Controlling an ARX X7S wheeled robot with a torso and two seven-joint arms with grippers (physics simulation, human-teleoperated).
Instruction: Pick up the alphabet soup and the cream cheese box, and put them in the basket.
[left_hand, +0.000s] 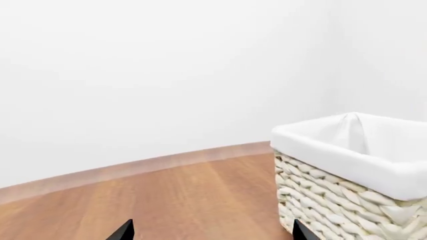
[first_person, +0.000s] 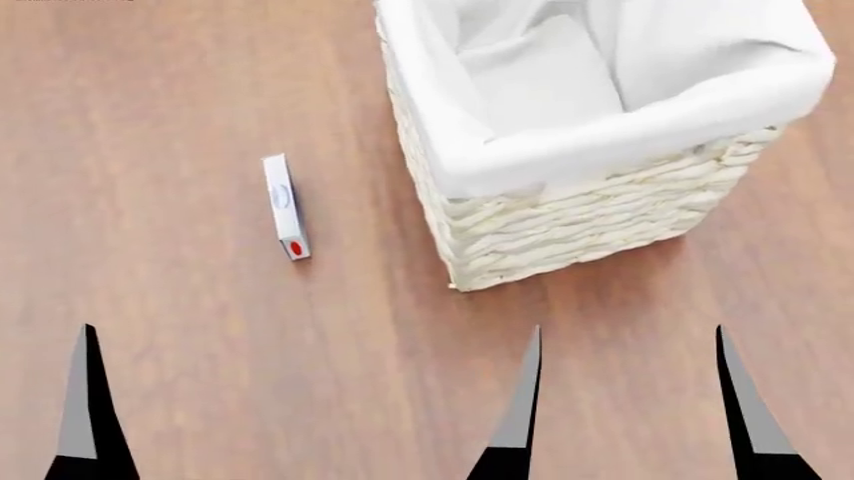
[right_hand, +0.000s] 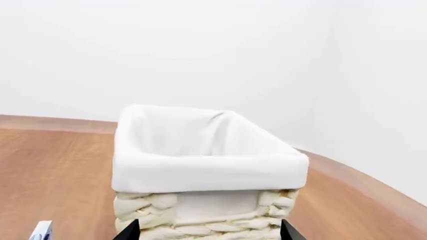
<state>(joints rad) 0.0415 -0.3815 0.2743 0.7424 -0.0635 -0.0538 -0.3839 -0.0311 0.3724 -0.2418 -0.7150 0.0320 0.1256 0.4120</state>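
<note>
Basket (first_person: 587, 150) stands on the wooden worktop (first_person: 200, 320), at the far right of the head view, its white liner folded over the woven rim and its inside showing only cloth. The box (first_person: 286, 206) lies on the worktop to the left of the basket, apart from it, resting on a thin edge with its long side running away from the robot and the red dot at the near end.

The left hand (first_person: 307, 410) is near the robot, with its dark fingertips spread wide, only one of them in the head view, at its far left; nothing sits between them. The right hand is open, since both fingertips show clearly apart in the head view, and its wrist view shows two tips (right_hand: 128, 231) set apart with the basket (right_hand: 207, 160) beyond them.

In the left wrist view the basket (left_hand: 353, 175) sits ahead and to one side. The soup can is in none of the views.
</note>
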